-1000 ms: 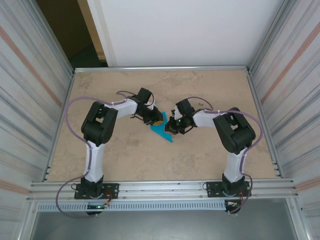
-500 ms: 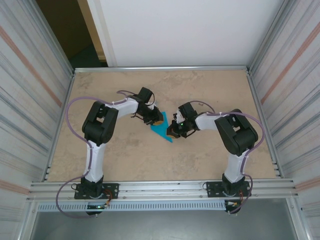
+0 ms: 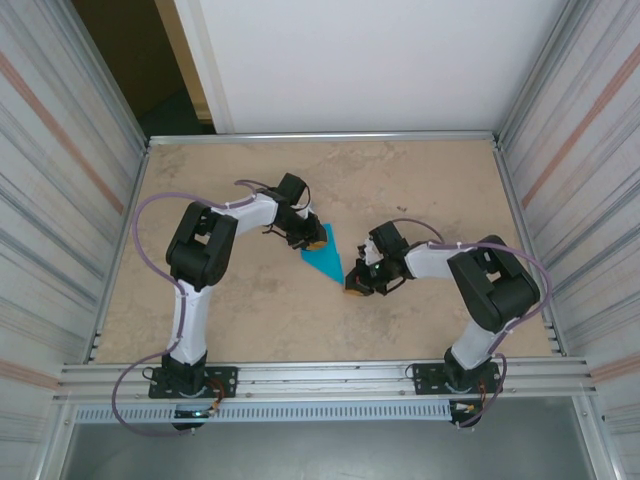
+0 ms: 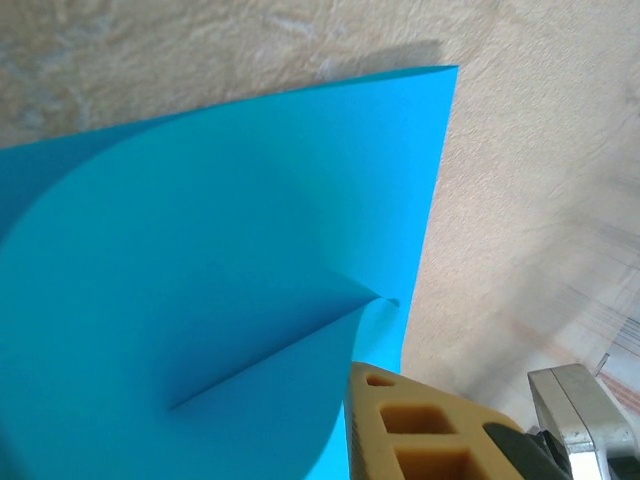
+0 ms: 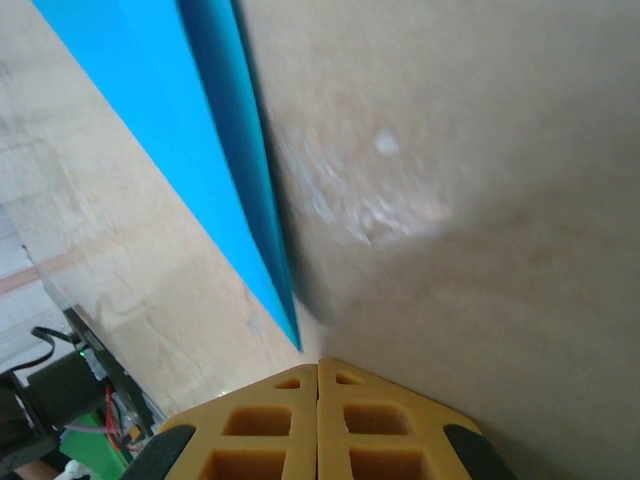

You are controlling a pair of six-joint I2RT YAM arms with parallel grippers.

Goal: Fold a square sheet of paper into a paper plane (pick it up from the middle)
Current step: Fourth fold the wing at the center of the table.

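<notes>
The square sheet of paper (image 3: 325, 259) is teal-blue and lies folded into a long pointed wedge, like a paper plane, in the middle of the table. My left gripper (image 3: 313, 239) is part open at its far, wide end. In the left wrist view the paper (image 4: 220, 250) bulges in a curve with one crease, and it passes beside my one visible yellow finger (image 4: 420, 430). My right gripper (image 3: 356, 288) is shut and holds nothing. It rests on the table just past the wedge's near tip. In the right wrist view the paper (image 5: 200, 130) ends a little ahead of the right gripper (image 5: 318, 363).
The tabletop (image 3: 250, 310) is beige and speckled, with a metal rail at its edge (image 3: 320, 137) and corrugated walls on both sides. A dark doorway (image 3: 130, 60) opens at the back left. Bare table lies in front of and behind the paper.
My right gripper slid off the paper towards the near right, along the wedge to just past its tip, staying shut. The left gripper and the paper's far end held still.
</notes>
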